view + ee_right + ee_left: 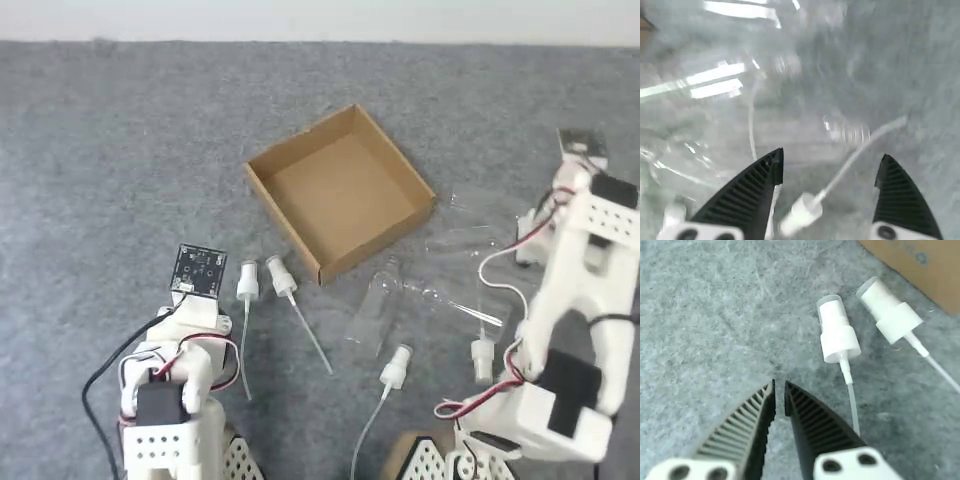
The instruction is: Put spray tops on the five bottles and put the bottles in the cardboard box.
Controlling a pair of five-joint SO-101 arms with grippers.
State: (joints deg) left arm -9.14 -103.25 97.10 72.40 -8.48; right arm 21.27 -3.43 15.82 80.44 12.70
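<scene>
Here the box [345,190] is sitting open and empty in the middle of the grey mat [100,160]. Two tops [247,284] are lying side by side just off its near corner, their tubes trailing toward the arms. The left gripper [779,389] is hanging over bare mat just beside that pair, its jaws almost pressed together and holding nothing. Clear bottles [375,300] are lying on their sides to the right of the box, with a third top [396,368] and a fourth top [483,355] resting near them. The right gripper [829,165] is hovering over the bottles with its jaws spread wide, a white top showing below the gap, its tube lying against the clear plastic.
</scene>
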